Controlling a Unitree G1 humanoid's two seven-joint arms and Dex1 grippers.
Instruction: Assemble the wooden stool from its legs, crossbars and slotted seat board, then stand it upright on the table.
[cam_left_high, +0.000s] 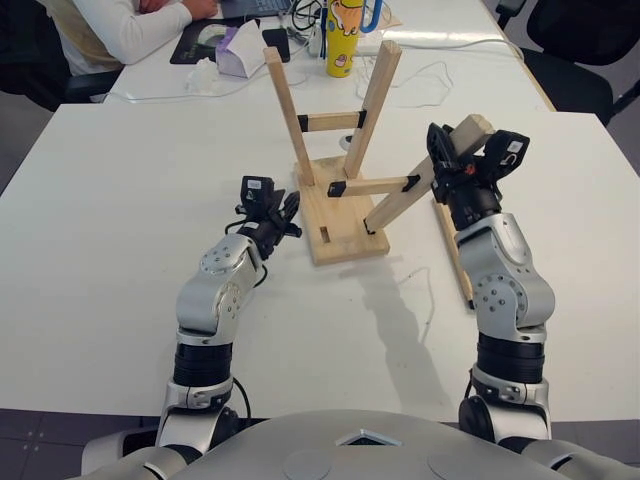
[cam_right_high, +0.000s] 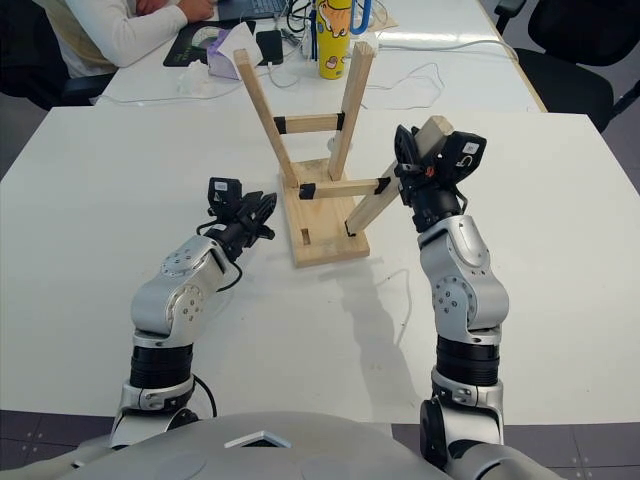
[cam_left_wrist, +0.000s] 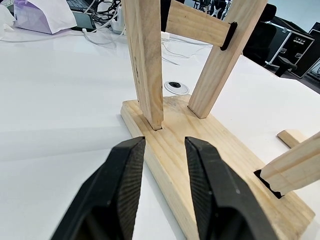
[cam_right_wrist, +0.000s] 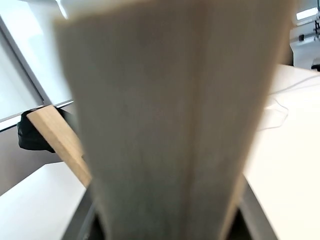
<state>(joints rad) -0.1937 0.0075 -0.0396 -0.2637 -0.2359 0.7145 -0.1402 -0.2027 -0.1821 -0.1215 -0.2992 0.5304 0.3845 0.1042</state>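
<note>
The slotted seat board lies flat on the white table. Two legs stand in it, joined by a crossbar. A third leg leans steeply, its foot at the board's right edge, and a second crossbar juts from it, its other end free. My right gripper is shut on this leg's upper part; the leg runs between the jaws in the right wrist view. My left gripper is open, just off the board's left edge; its fingers hover beside the near corner of the board.
A loose wooden leg lies on the table right of the board, under my right arm. A thin cable trails in front of it. At the back stand a yellow bottle, a tissue pack and cables; a person sits at the far left.
</note>
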